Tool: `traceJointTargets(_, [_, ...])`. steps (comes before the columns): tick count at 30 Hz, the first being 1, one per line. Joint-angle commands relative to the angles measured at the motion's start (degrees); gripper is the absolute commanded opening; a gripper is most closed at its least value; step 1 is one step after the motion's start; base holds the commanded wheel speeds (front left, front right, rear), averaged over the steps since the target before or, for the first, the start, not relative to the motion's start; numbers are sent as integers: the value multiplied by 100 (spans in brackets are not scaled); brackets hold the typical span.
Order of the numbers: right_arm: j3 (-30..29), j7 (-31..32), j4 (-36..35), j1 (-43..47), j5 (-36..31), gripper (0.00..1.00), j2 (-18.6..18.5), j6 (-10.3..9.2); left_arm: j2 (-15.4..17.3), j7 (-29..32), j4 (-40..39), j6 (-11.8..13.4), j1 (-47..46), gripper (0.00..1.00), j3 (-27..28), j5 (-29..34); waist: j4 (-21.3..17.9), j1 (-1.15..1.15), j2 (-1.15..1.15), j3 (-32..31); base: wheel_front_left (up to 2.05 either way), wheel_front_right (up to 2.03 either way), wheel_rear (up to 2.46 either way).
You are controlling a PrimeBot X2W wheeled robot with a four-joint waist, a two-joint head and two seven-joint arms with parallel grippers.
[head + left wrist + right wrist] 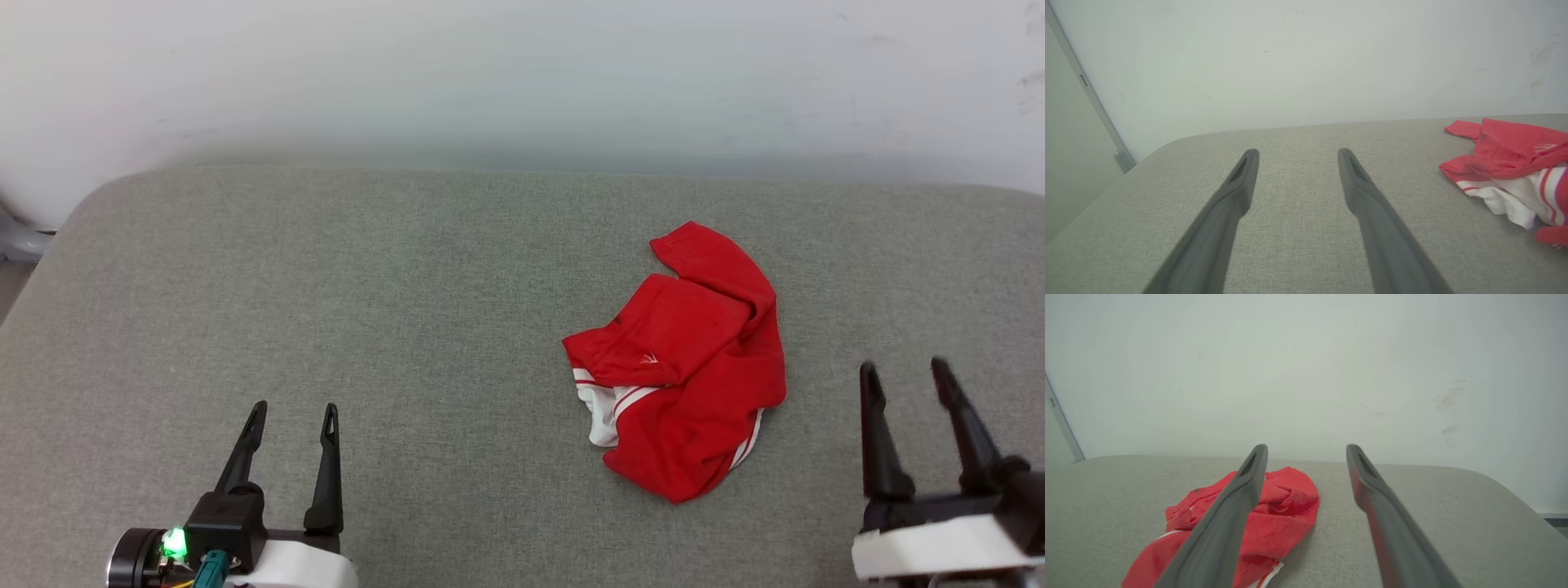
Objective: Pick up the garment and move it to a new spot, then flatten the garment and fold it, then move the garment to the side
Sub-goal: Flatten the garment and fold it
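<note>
Looking down from the head, I am seeing the garment (686,359) lying crumpled right of centre on the grey bench (326,269). My left gripper (295,406) and right gripper (903,365) are hovering near me, fingers (327,457) apart and holding nothing. Along the left wrist, the garment (1511,151) is lying off to the right. Along the right wrist, the garment (1286,514) is lying left, partly behind one finger.

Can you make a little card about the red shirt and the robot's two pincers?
T-shirt: red, crumpled in a heap, white striped sleeve showing
lies on: grey padded top, right of the middle
left pincer: open, empty, far from the T-shirt
right pincer: open, empty, close beside the T-shirt, not touching
behind: pale wall
</note>
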Motion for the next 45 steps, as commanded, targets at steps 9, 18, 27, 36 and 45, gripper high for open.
traceJointTargets(9, [6, -13, -287, -1391, -66, 100, -528, -4, -59, -13, -6, -50, -193, 100, 38, 20, 38, 0, 0, 208, 0, 0, 0])
traceJointTargets(18, [1274, 548, 923, -3126, 645, 100, -2038, -5, -132, -13, -4, -67, -376, 100, 1, -1, 187, 0, 0, 516, 0, 0, 0])
traceJointTargets(27, [3274, 3470, 1504, -4183, 2704, 100, -3404, -5, -181, -13, -53, -53, -518, 100, -22, -43, 357, 0, 0, 824, 0, 0, 0])
traceJointTargets(36, [4489, 5303, 1886, -4874, 3889, 100, -3884, -5, -223, -13, -94, -33, -773, 100, -116, -75, 517, 0, 0, 1234, 0, 0, 0])
traceJointTargets(45, [5385, 5466, 2806, -5308, 3887, 100, -3543, -5, -241, -13, -87, 25, -982, 100, -258, -144, 680, 0, 0, 1620, 0, 0, 0])
